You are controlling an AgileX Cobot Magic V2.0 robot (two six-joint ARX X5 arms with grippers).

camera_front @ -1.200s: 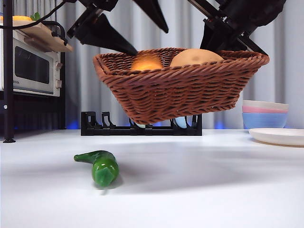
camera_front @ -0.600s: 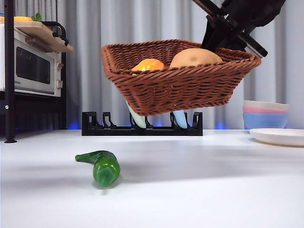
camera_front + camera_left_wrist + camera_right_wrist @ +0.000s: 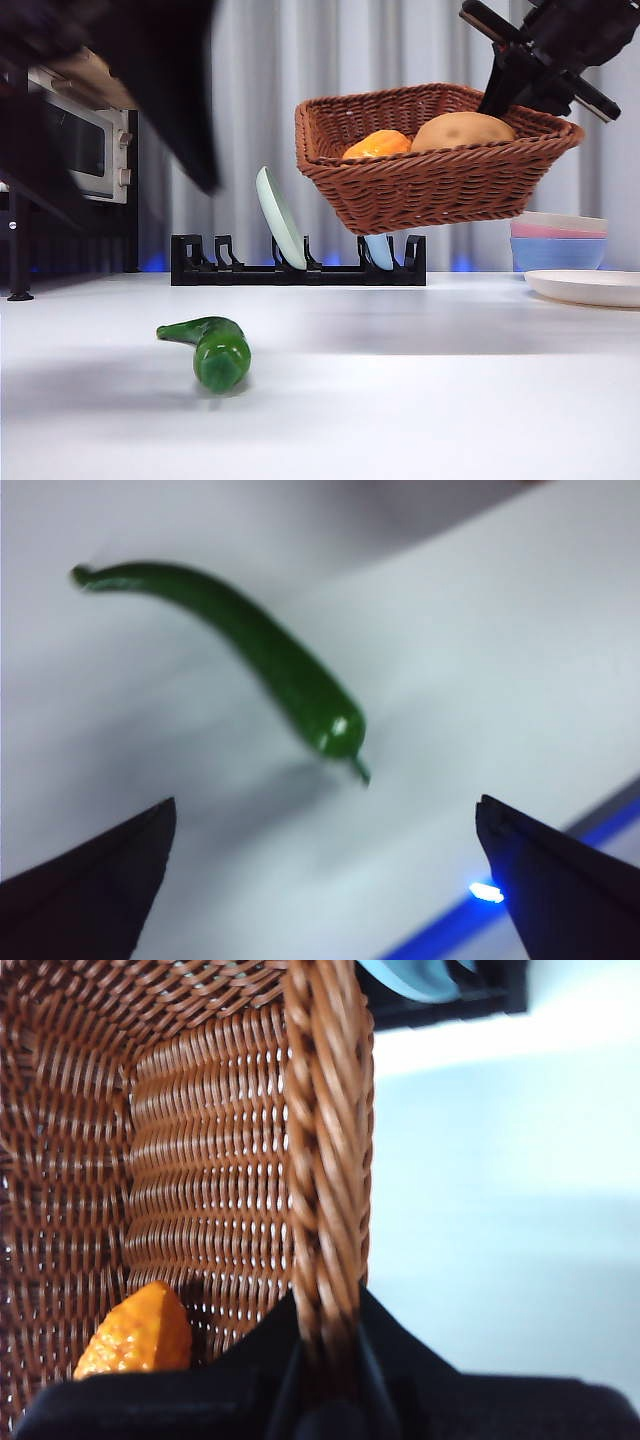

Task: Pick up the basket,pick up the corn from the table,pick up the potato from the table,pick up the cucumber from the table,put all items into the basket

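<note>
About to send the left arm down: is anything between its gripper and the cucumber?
Nothing visible. The left gripper hangs open above the cucumber, which lies alone on the bare table. The basket is held up off to the side by the right gripper.

Bright, even light; a motion-blurred dark arm (image 3: 150,90) and soft left wrist focus.
</note>
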